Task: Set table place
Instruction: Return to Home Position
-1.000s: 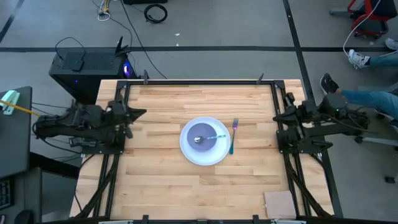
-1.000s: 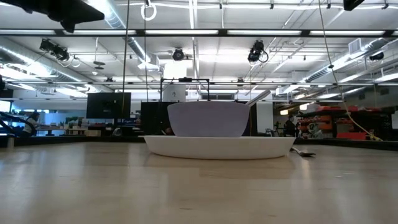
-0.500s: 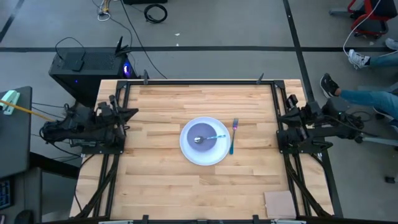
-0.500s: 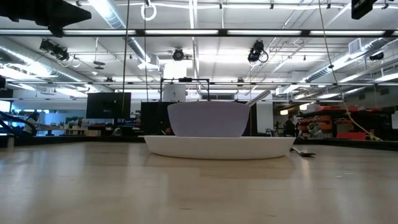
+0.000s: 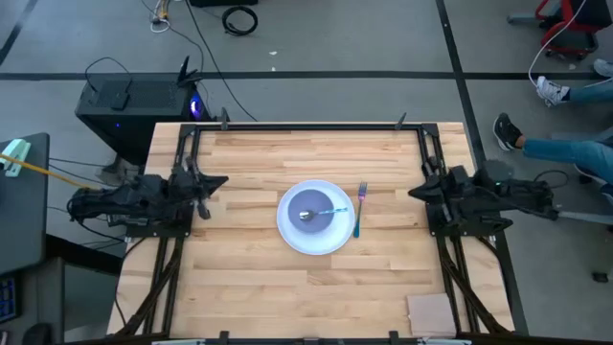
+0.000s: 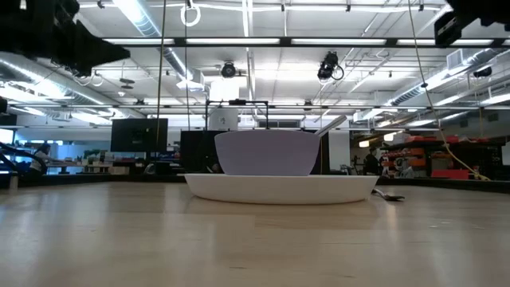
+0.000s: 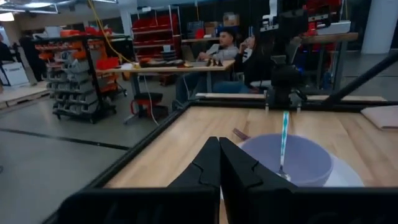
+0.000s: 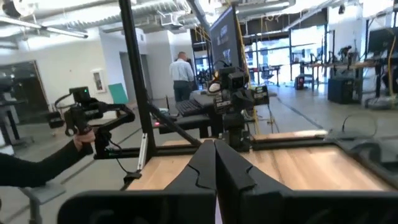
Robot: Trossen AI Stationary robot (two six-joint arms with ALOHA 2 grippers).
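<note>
A large white plate [image 5: 287, 233] lies at the middle of the wooden table [image 5: 249, 287]. A lavender-blue bowl [image 5: 316, 213] stands on the plate, and a spoon with a light-blue handle [image 5: 330, 211] rests in the bowl. A fork with a purple head and teal handle [image 5: 359, 211] lies flat on the table just right of the plate. My left gripper [image 5: 222, 179] is shut and empty above the table's left edge. My right gripper [image 5: 412, 192] is shut and empty above the right edge. The bowl also shows in the left wrist view [image 7: 292, 163].
Black metal rails [image 5: 306, 125] edge the table. A cardboard piece [image 5: 431, 313] lies at the near right corner. A black box [image 5: 134, 101] stands on the floor beyond the far left corner. A person's legs [image 5: 560, 149] show at the far right of the room.
Both arms have shifted at their edges: each drew back outward, then swung in toward the table again, so the left gripper now points toward the plate from the left edge and the right gripper from the right edge. The plate, bowl, spoon and fork have stayed still.
</note>
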